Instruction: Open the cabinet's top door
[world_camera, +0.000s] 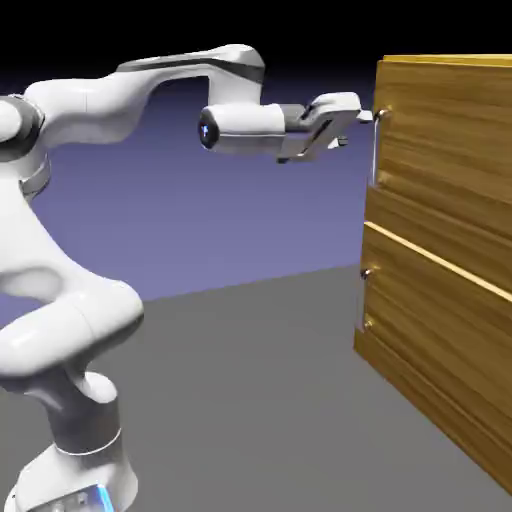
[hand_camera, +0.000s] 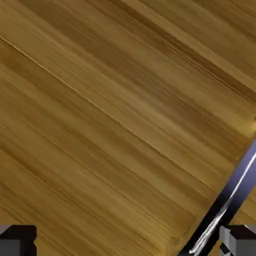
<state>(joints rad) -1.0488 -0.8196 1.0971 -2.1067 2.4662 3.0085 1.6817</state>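
The cabinet of golden-brown wood stands at the exterior view's right. Its top door has a slim vertical silver handle at its left edge. My gripper reaches level from the left and sits at the handle's upper end, very close to it; I cannot tell if they touch. In the hand view the door's wood fills the picture and the handle runs slantwise just inside the right fingertip. The gripper is open, with nothing gripped between the tips.
Below the top door the cabinet has a lower door with a small metal handle. The grey floor spreads between the robot's base and the cabinet. A strip of violet backdrop shows beside the handle.
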